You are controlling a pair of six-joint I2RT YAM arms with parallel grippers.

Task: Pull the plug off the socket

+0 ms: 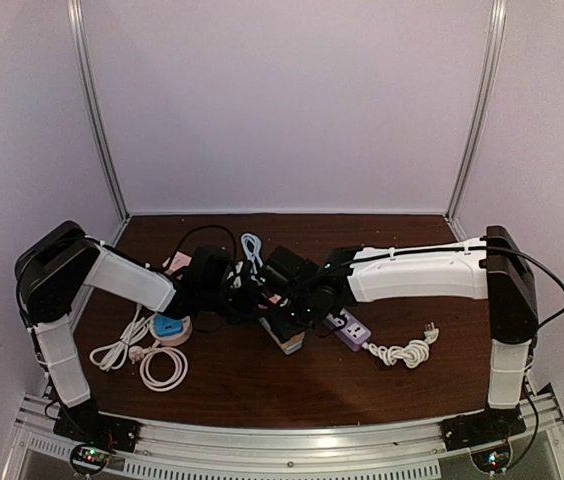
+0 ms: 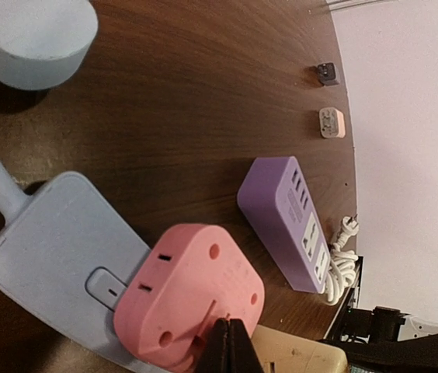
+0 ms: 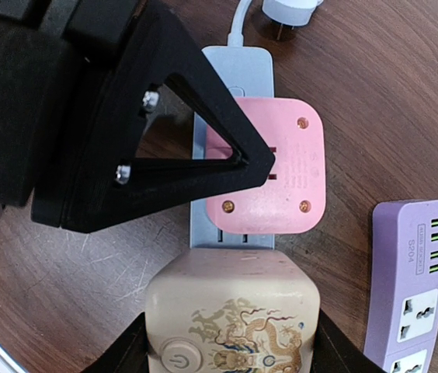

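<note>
White walls with metal posts stand around a dark brown wooden bench. At the far left of the bench lies a coiled white cable, and just beside it is a small blue round thing. The left arm reaches from there toward the middle. The left claw has its two fingers together with nothing between them, and the tip is over the left part of the pink plug; in the left wrist view it seems to touch the plug's edge. The pink plug is seated on the grey socket strip, which lies flat on the bench near the middle, and the plug covers the full width of the strip. Right next to the plug, on the same strip, is a cream block with a dragon drawing and a power button. The right claw is clamped on this cream block, with one finger on each side of it. To the right, apart from the grey strip, lies a purple power strip. Further right on the bench is a bundled white cord with a plug at its end.
</note>
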